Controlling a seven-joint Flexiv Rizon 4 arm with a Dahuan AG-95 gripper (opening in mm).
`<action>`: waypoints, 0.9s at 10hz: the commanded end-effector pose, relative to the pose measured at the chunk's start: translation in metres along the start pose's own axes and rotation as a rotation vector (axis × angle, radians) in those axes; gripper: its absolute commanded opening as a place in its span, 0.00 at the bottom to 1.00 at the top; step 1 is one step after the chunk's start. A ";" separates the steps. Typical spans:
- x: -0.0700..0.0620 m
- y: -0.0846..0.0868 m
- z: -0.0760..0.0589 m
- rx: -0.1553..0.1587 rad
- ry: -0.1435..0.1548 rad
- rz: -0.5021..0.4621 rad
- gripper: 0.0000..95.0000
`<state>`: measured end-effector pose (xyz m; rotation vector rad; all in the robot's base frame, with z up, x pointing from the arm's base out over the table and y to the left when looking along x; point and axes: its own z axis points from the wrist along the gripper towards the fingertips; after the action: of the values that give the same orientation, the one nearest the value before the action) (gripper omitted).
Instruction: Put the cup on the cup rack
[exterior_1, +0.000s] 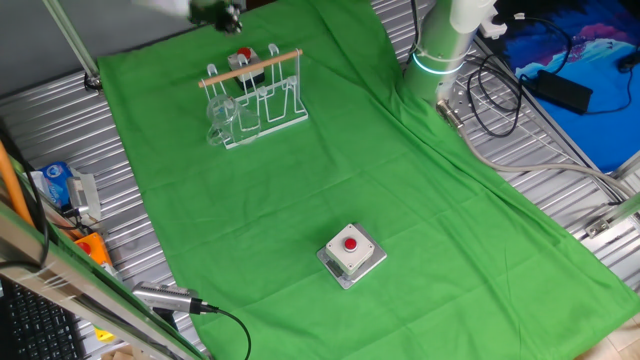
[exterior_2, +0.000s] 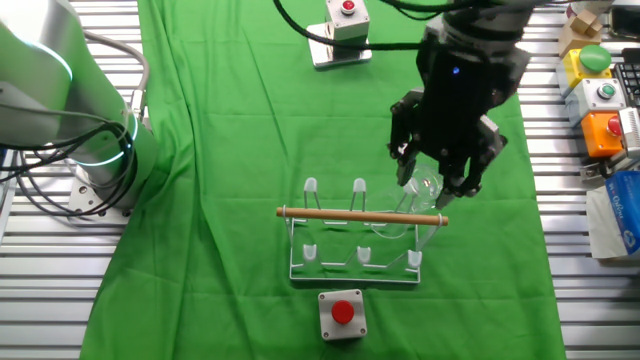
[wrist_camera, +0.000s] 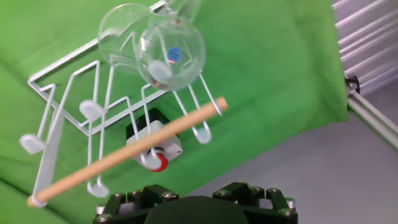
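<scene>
**Cup seated on end prong; gripper standing well clear**

While the hand view shows only the dark gripper body at its lower edge and no fingertips, the cup (wrist_camera: 155, 46) appears inverted on a prong at one end of the cup rack (wrist_camera: 118, 124), mouth towards the base. That placement suits draining and keeps the cup from rolling. The wooden top bar (wrist_camera: 124, 152) crosses nearer the camera, with a red-button box (wrist_camera: 155, 149) visible beyond it through the wires.

From the other fixed view, the gripper (exterior_2: 437, 185) overlaps the cup (exterior_2: 415, 195) only by line of sight. Its fingers are standing clear of the glass.

Judgement: placement looks essentially achieved, and moving away would be the remaining step. Risk of catching the top bar (exterior_2: 360, 213) or dragging the cup off is past.

Farther off, a second red-button box (exterior_2: 340, 30) sits on the green cloth (exterior_2: 220, 200).
</scene>
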<state>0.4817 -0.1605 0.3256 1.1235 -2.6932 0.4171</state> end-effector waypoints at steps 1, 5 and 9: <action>0.006 -0.002 -0.020 -0.197 -0.238 0.183 0.00; 0.006 -0.001 -0.024 -0.269 -0.387 0.211 0.00; 0.007 -0.001 -0.026 -0.260 -0.411 0.191 0.00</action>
<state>0.4796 -0.1580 0.3515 0.9603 -3.1010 -0.1566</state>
